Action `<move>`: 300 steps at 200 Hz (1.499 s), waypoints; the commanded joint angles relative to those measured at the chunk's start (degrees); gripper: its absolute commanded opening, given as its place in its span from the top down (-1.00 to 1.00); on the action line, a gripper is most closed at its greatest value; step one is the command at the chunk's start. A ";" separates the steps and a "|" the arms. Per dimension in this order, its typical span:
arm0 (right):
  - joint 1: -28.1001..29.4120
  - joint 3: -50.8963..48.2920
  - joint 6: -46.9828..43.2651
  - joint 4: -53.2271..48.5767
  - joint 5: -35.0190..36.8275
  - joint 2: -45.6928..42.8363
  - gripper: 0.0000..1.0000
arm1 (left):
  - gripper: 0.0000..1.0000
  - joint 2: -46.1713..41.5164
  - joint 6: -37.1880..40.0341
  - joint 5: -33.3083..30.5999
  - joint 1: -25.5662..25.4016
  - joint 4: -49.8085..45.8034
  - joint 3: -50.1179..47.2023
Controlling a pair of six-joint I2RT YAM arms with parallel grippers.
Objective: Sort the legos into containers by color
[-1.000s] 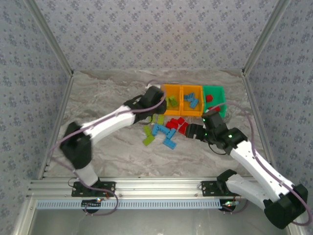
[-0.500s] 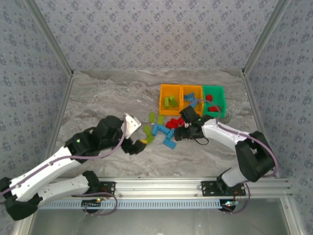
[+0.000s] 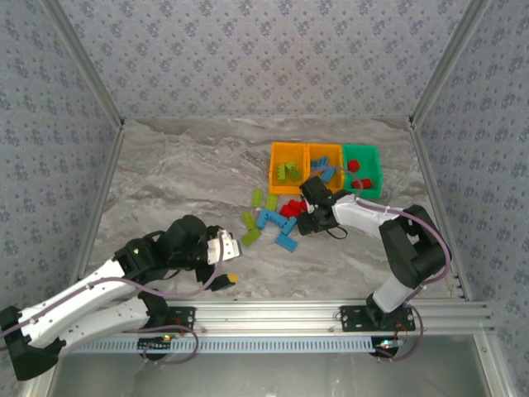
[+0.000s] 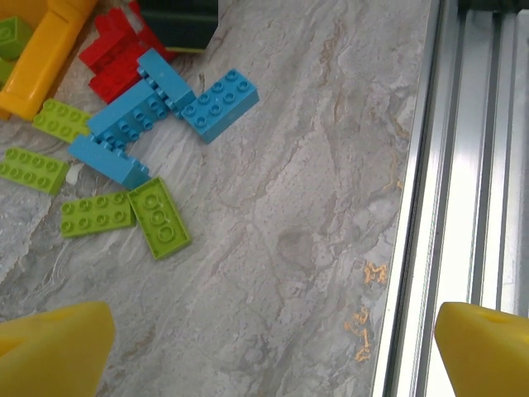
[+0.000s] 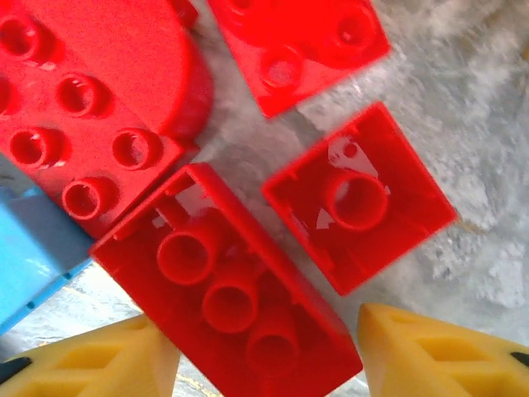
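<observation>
A glossy red brick (image 5: 223,289) lies underside up, three round tubes showing in its hollow, and its near end fills the gap between the yellow wedge-shaped fingertips (image 5: 438,356) of the right gripper (image 5: 269,361). The jaws stand apart, and I cannot tell whether they press it. Just ahead lie a square red brick (image 5: 359,198), also inverted, and a round-edged studded red piece (image 5: 91,107). Beyond them stand a left orange bin (image 3: 274,168), a middle orange bin (image 3: 324,146) and a green bin (image 3: 362,148), all smooth plastic. The left gripper (image 4: 264,356) hangs with jaws wide apart and empty over the veined grey marble-look table (image 4: 314,207). Ahead of it lie studded blue bricks (image 4: 219,103) and lime bricks (image 4: 159,217), and a ribbed aluminium rail (image 4: 471,165) runs beside one fingertip.
</observation>
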 commanded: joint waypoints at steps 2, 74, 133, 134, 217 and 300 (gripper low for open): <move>0.04 0.70 -0.80 0.79 -1.98 1.23 -0.02 | -0.99 -1.40 1.14 2.12 -0.32 2.24 -0.79; 6.08 -4.76 3.28 -0.71 2.84 -10.65 0.34 | -0.98 -4.48 0.68 -1.68 -0.24 3.44 -1.17; 0.75 -2.26 12.71 -2.25 6.61 -27.88 0.43 | -0.98 -8.67 -2.79 -7.47 0.09 8.71 -1.67; 0.56 -2.19 12.79 -2.11 6.58 -27.99 0.42 | -0.98 -8.75 -2.80 -7.53 0.11 8.77 -1.71; -29.48 15.55 8.74 2.14 -5.16 -1.95 0.39 | -0.98 -15.29 -4.84 -16.14 0.34 7.86 -1.38; -29.70 21.79 12.21 -3.62 -4.58 0.03 -0.10 | -0.98 -14.02 -14.69 -23.57 3.04 7.35 1.30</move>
